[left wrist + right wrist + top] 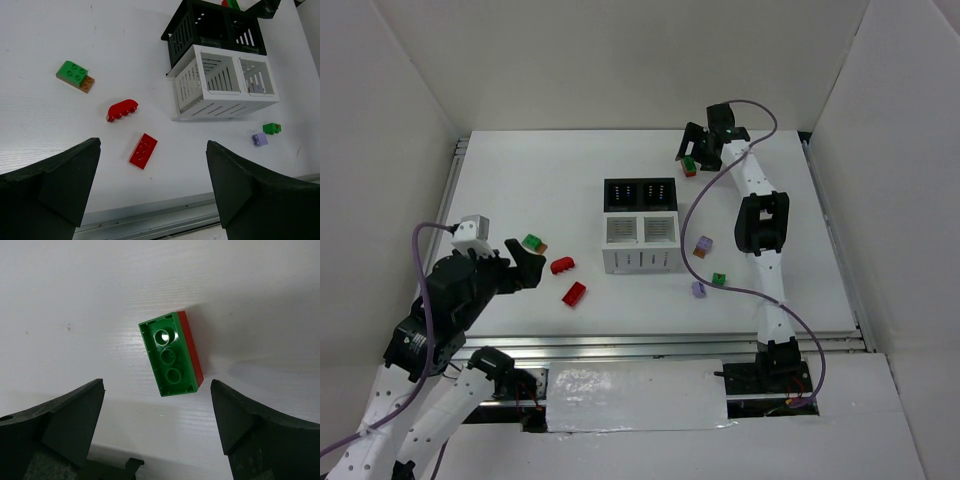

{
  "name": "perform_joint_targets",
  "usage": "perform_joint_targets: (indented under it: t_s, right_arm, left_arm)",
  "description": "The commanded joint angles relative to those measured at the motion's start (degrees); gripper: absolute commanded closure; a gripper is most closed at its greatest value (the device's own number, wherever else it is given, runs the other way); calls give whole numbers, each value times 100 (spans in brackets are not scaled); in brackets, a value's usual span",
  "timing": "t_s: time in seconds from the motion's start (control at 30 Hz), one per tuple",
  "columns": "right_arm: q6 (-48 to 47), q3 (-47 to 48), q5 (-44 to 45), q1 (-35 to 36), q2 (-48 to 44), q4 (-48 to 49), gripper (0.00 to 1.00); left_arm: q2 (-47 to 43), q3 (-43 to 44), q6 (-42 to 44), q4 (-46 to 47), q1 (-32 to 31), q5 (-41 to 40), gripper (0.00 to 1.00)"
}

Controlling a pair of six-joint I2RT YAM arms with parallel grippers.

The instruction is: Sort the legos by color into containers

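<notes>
The containers [640, 226] stand mid-table, a square block with two black compartments behind and two white ones in front. At the far back, my right gripper [696, 152] hovers open over a green lego with a red piece under it [690, 166]. In the right wrist view that brick [171, 355] lies underside up just ahead of the open gripper [157, 412], untouched. My left gripper [525, 265] is open and empty at the left. Near it lie a green-and-brown lego [533, 243], a curved red lego [562, 265] and a flat red lego [574, 293].
Right of the containers lie a lavender-and-brown lego [703, 245], a small green lego [718, 279] and a lavender lego [698, 289]. The left wrist view shows the flat red lego [143, 150] ahead of my gripper [153, 192], with the table's metal front rail [150, 220] below. White walls enclose the table.
</notes>
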Motion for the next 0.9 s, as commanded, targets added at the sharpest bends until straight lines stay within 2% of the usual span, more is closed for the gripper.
perform_joint_targets:
  t_s: [0.0, 0.47, 0.53, 0.77, 0.8, 0.83, 0.87]
  right_arm:
    - [185, 144, 51, 12, 53, 286, 7]
    - [791, 74, 394, 170, 255, 304, 19]
    - [826, 206, 359, 170, 334, 251, 31]
    - [844, 170, 376, 161, 316, 251, 42]
    - [853, 162, 377, 153, 316, 251, 53]
    - [853, 153, 377, 152, 308, 242, 58]
    - [879, 136, 385, 144, 299, 242, 59]
  left_arm:
    - [-149, 53, -145, 27, -145, -312, 1]
    - [114, 159, -242, 80, -189, 286, 0]
    - [184, 158, -189, 62, -189, 225, 0]
    - [246, 18, -180, 194, -189, 172, 0]
    - [220, 18, -189, 186, -189, 128, 0]
    - [220, 9, -198, 177, -189, 127, 0]
    - [211, 0, -207, 177, -197, 110, 0]
